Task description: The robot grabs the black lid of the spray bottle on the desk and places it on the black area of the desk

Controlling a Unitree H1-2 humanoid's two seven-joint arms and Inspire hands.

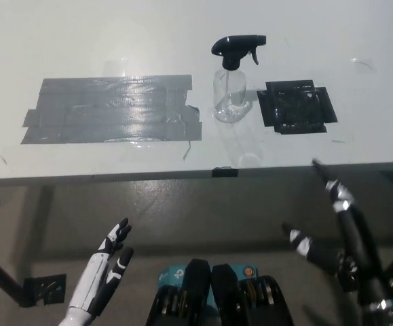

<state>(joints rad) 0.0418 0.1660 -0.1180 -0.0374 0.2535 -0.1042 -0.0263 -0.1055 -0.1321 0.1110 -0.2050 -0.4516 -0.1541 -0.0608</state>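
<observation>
White desk (332, 41) filling the upper half of frame, front edge running above and ahead of both hands. Large grey tape patch (111, 110) on the desk, well up from the left hand (104, 275), glossy, wrinkled, edges ragged. Black area (296, 106), smaller square of black tape, well ahead of the right hand (332, 231) and a bit to its left, just right of the bottle. Clear spray bottle (229, 95) standing upright between grey patch and black area, near both but touching neither as far as visible, up and left from the right hand. Black lid (237, 50), the trigger sprayer head, still seated on the bottle neck, nozzle end pointing right, trigger lever hanging down at the right. Right hand black, below the desk edge at lower right, fingers spread wide and extended up toward the desk, holding nothing, well apart from bottle and lid. Left hand white, resting low at lower left below the desk edge, fingers apart and pointing up-right, empty. Small black tab (225, 172) on the desk's front edge, between the hands and above them.
</observation>
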